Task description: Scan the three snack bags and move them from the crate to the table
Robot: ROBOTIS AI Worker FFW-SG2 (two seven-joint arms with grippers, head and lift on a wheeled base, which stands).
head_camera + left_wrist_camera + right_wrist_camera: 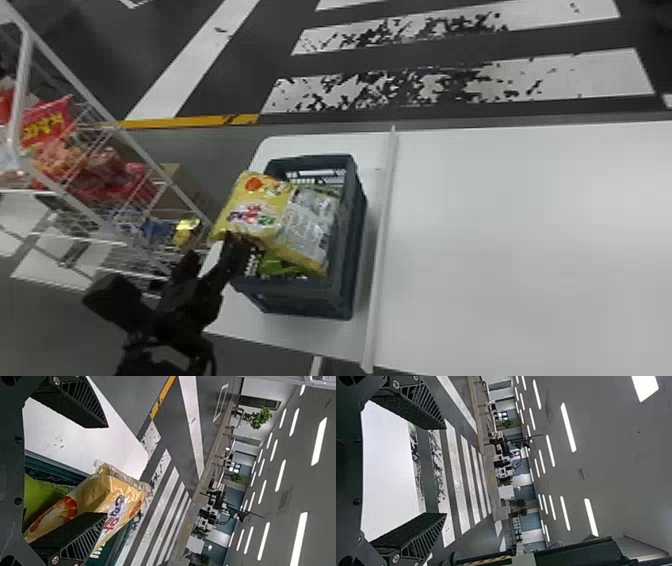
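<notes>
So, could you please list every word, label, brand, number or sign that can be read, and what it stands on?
None can be read reliably.
Yellow snack bag: coloured lettering, too unclear to read.
Grey panel beside that lettering: fine print, too small.
Red bag in the wire cart: yellow lettering, not legible.

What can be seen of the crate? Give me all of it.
The crate is a dark blue-grey, rectangular, open-topped box, seemingly hard plastic, with slotted walls. It stands upright on the white table, left of a raised strip. A yellow bag leans over its left rim; a green bag lies lower inside. Whether the left gripper touches it, I cannot tell.
</notes>
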